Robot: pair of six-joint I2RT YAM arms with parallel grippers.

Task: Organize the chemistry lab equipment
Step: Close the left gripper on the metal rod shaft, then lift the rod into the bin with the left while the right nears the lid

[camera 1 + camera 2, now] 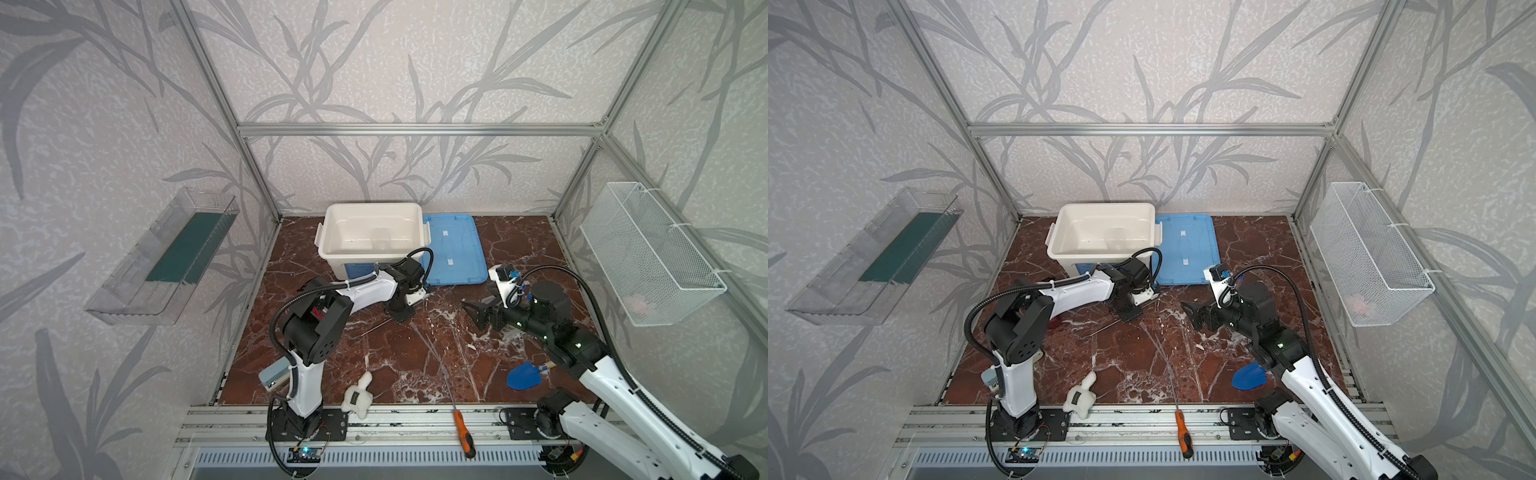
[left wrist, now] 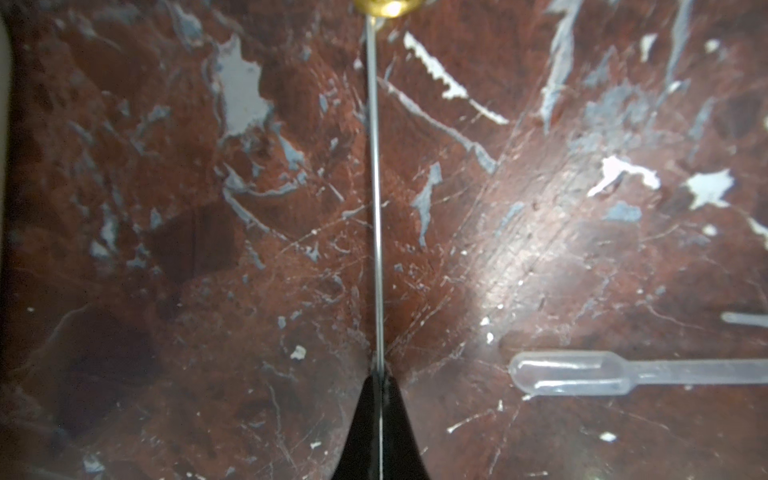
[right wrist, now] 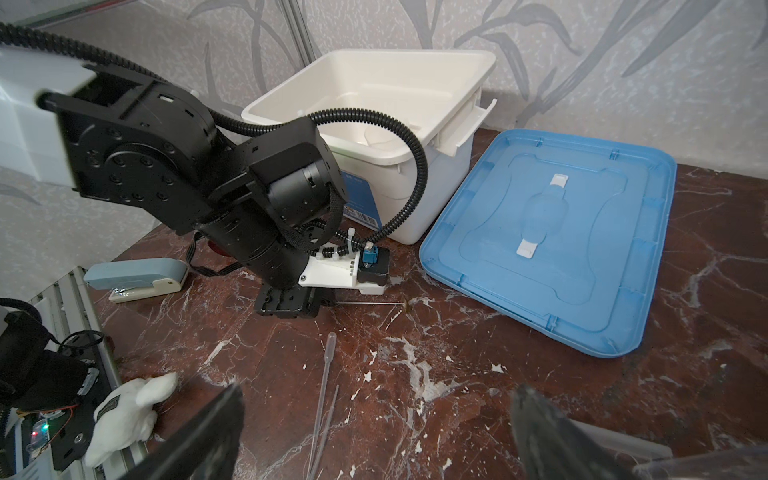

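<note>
Both top views hang high over the front rail (image 1: 395,415), looking down and toward the back wall (image 1: 395,62); they share nearly the whole table (image 1: 332,357). The left wrist view looks straight down, very near the tabletop, over the left gripper (image 2: 379,374) pinched on a thin rod (image 2: 375,166). The right wrist view sits low, facing the white bin (image 3: 457,66) and blue lid (image 3: 552,232), also in both top views.

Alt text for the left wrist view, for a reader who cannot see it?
The left gripper has its jaws shut partway along a thin rod, which runs straight across the red-brown marble tabletop to a brass-coloured tip. A clear plastic pipette lies on the tabletop nearby, apart from the rod.
</note>
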